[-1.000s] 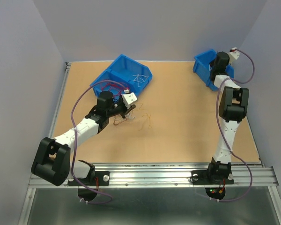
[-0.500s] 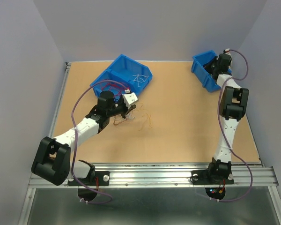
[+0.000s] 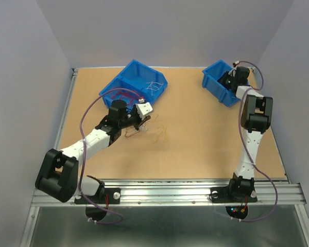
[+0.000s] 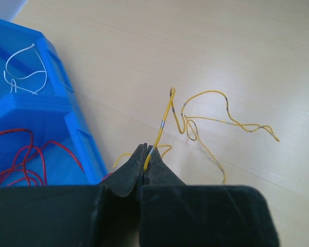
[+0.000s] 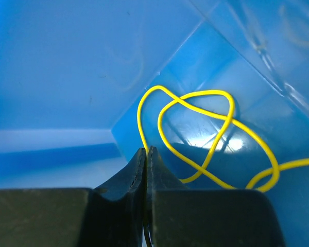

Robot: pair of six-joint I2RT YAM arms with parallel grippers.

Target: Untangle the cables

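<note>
My left gripper [image 3: 144, 120] [image 4: 147, 152] is shut on a thin yellow cable [image 4: 206, 110]. The cable curls out over the table from between the jaws. A loose bunch of yellow and reddish cables [image 3: 157, 133] lies on the table just right of that gripper. My right gripper [image 3: 226, 81] [image 5: 146, 152] reaches into a small blue bin [image 3: 212, 77]. It is shut on a looped yellow cable [image 5: 195, 98] that lies on the bin's floor.
A larger blue two-part bin [image 3: 136, 77] [image 4: 67, 98] stands at the back left, beside my left gripper. It holds a white cable [image 3: 153, 86] [image 4: 26, 72] in one part and red cables [image 3: 124, 95] [image 4: 26, 154] in the other. A metal rail [image 3: 170, 193] runs along the near edge.
My right gripper has swung left at the back right, and the small blue bin has shifted left with it. The left arm has barely moved.
</note>
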